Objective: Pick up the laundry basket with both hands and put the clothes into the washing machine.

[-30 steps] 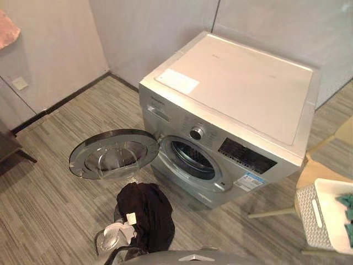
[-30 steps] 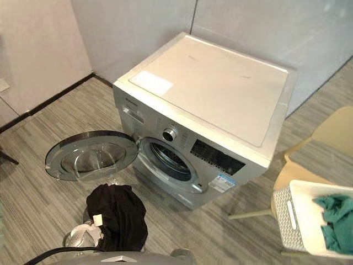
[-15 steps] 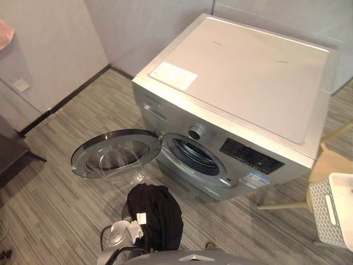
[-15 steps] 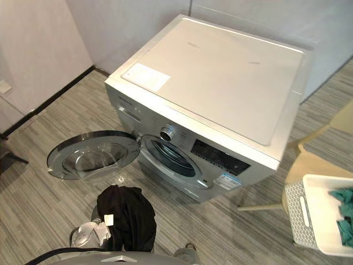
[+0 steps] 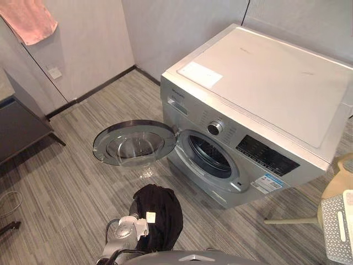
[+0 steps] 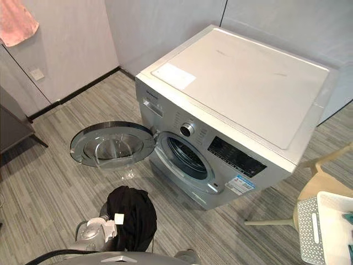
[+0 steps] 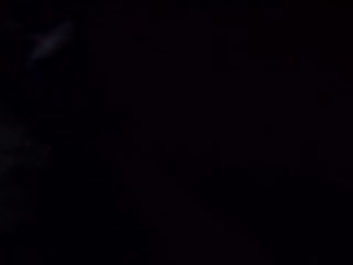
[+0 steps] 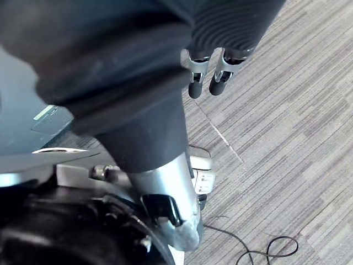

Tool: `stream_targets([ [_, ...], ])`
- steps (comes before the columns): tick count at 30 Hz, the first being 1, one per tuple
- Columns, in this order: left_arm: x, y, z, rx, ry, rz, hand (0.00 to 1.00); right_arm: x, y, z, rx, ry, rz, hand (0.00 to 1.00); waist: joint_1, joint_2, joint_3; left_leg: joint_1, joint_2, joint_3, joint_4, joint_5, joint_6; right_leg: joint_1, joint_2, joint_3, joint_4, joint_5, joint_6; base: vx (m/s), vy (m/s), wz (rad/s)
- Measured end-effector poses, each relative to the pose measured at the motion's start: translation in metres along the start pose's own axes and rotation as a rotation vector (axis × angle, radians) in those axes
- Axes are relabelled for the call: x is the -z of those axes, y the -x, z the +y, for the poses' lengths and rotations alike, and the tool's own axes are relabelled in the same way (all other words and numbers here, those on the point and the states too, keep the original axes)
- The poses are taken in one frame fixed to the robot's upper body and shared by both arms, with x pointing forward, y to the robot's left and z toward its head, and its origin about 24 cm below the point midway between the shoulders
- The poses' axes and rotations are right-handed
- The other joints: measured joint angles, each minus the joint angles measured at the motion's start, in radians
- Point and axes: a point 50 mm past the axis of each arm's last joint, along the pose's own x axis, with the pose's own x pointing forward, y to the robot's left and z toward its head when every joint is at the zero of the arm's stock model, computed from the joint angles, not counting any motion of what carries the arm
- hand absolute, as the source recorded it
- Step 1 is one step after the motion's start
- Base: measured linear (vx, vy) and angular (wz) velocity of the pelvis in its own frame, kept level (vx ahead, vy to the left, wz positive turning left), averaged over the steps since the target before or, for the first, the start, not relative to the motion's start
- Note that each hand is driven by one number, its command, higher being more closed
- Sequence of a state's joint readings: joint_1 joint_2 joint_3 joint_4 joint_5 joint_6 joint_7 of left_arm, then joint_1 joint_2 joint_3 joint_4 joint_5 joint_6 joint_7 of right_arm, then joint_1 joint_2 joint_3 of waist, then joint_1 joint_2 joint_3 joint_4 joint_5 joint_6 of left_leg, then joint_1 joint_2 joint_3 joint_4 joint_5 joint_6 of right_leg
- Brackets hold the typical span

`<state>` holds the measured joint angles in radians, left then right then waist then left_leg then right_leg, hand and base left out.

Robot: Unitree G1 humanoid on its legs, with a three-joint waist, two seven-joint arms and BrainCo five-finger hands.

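While the washer (image 6: 237, 94) sits with its door (image 6: 113, 144) swung wide open to the left and the drum (image 6: 187, 159) dark inside, neither robot hand is on the basket (image 6: 308, 232). Basket is at far right: white, perforated wall, by a pale chair (image 6: 322, 185), well apart from the drum mouth. A bit of teal clothes (image 6: 349, 218) shows in it at the edge. Right robot hand (image 8: 196, 74): fingers hang loose and near straight over the striped floor (image 8: 287, 110), nothing in it. Left robot hand (image 5: 160, 218): low, just this side of the door, under its dark cover, state can't tell. Left wrist view is black. Pink cloth (image 6: 16, 22) hangs on the wall, upper left.
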<state>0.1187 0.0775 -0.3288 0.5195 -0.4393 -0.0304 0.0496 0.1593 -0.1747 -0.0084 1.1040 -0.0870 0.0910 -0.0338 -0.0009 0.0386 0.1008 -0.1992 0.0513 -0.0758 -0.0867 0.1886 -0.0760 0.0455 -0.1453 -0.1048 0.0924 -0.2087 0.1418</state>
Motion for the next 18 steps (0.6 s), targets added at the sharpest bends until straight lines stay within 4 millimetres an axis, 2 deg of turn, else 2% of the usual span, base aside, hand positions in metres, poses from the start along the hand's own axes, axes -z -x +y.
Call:
stream_targets([
  [2, -0.006, -0.003, -0.002, -0.001, 0.005, -0.015, 1.0, -0.006, 0.0, 0.001, -0.004, 0.027, -0.026, 0.0, 0.0, -0.017, 0.007, -0.031, 0.003, 0.024, 0.005, -0.027, -0.012, -0.045, 0.0, 0.056, -0.008, 0.005, -0.023, -0.1, 0.057, -0.36],
  [3, -0.009, -0.005, -0.005, 0.001, 0.019, -0.025, 1.0, -0.009, 0.0, 0.001, -0.003, 0.042, -0.037, 0.0, 0.006, -0.021, 0.012, -0.047, 0.002, 0.047, 0.033, -0.015, 0.01, -0.077, -0.003, 0.084, -0.008, 0.011, -0.03, -0.01, 0.072, -0.8],
  [4, -0.014, -0.007, -0.007, -0.003, 0.035, -0.039, 1.0, -0.015, -0.001, 0.0, 0.002, 0.049, -0.05, 0.0, 0.007, -0.017, 0.022, -0.053, 0.009, 0.056, 0.031, -0.009, 0.009, -0.103, 0.009, 0.113, -0.01, 0.019, -0.037, 0.02, 0.061, -0.94],
  [5, -0.03, -0.012, -0.01, 0.004, 0.034, -0.086, 1.0, -0.027, -0.001, 0.002, 0.002, 0.051, -0.082, 0.0, -0.006, -0.018, 0.048, -0.068, 0.013, 0.085, 0.031, -0.007, 0.01, -0.131, 0.011, 0.146, -0.013, 0.033, -0.055, -0.01, 0.06, -0.83],
  [6, -0.046, -0.016, -0.011, 0.008, 0.039, -0.136, 1.0, -0.036, -0.001, 0.004, 0.0, 0.055, -0.107, 0.0, -0.014, -0.034, 0.073, -0.087, 0.016, 0.107, 0.036, -0.007, 0.01, -0.161, 0.011, 0.167, -0.013, 0.045, -0.057, -0.04, 0.05, -0.81],
  [7, -0.072, -0.023, -0.015, 0.006, 0.06, -0.213, 1.0, -0.05, -0.002, 0.007, 0.004, 0.063, -0.142, 0.0, -0.016, -0.057, 0.111, -0.123, 0.031, 0.143, 0.065, -0.007, 0.01, -0.207, 0.012, 0.205, -0.011, 0.083, -0.054, -0.05, 0.025, -0.69],
  [8, -0.087, -0.026, -0.016, 0.007, 0.072, -0.256, 1.0, -0.057, -0.001, 0.008, 0.007, 0.066, -0.161, 0.0, -0.013, -0.067, 0.13, -0.147, 0.035, 0.161, 0.093, -0.014, 0.018, -0.227, 0.012, 0.221, -0.011, 0.103, -0.044, -0.08, 0.007, -0.81],
  [9, -0.114, -0.03, -0.021, 0.01, 0.091, -0.335, 1.0, -0.067, -0.001, 0.008, 0.012, 0.085, -0.19, 0.0, -0.011, -0.079, 0.162, -0.194, 0.044, 0.192, 0.151, -0.039, 0.022, -0.267, 0.013, 0.255, -0.014, 0.128, -0.028, -0.08, 0.005, -0.78],
  [10, -0.132, -0.031, -0.023, 0.006, 0.119, -0.393, 1.0, -0.072, -0.001, 0.008, 0.015, 0.093, -0.203, 0.0, -0.011, -0.085, 0.179, -0.225, 0.055, 0.219, 0.2, -0.062, 0.021, -0.295, 0.015, 0.286, -0.019, 0.153, -0.013, -0.08, 0.004, -1.01],
  [13, -0.179, -0.029, -0.015, -0.047, 0.212, -0.551, 1.0, -0.092, 0.001, 0.004, 0.028, 0.079, -0.26, 0.0, -0.011, -0.087, 0.209, -0.318, 0.128, 0.33, 0.391, -0.174, 0.027, -0.368, 0.043, 0.417, -0.05, 0.211, -0.006, -0.02, -0.004, -1.46],
  [15, -0.208, -0.026, -0.013, -0.07, 0.256, -0.639, 1.0, -0.099, 0.005, 0.003, 0.025, 0.053, -0.307, 0.0, -0.034, -0.085, 0.217, -0.379, 0.175, 0.377, 0.485, -0.22, 0.037, -0.419, 0.064, 0.481, -0.072, 0.245, 0.002, 0.0, 0.0, -1.09],
  [17, -0.229, -0.024, -0.019, -0.062, 0.29, -0.692, 1.0, -0.104, 0.009, 0.003, 0.017, 0.017, -0.342, 0.0, -0.056, -0.078, 0.225, -0.42, 0.204, 0.389, 0.538, -0.25, 0.04, -0.46, 0.08, 0.504, -0.064, 0.259, 0.009, 0.02, -0.006, -0.67],
  [18, -0.243, -0.023, -0.027, -0.044, 0.318, -0.725, 1.0, -0.108, 0.012, 0.002, 0.013, -0.01, -0.378, 0.0, -0.057, -0.074, 0.25, -0.43, 0.232, 0.395, 0.582, -0.274, 0.038, -0.492, 0.107, 0.491, -0.004, 0.259, 0.01, 0.02, -0.013, -0.69],
])
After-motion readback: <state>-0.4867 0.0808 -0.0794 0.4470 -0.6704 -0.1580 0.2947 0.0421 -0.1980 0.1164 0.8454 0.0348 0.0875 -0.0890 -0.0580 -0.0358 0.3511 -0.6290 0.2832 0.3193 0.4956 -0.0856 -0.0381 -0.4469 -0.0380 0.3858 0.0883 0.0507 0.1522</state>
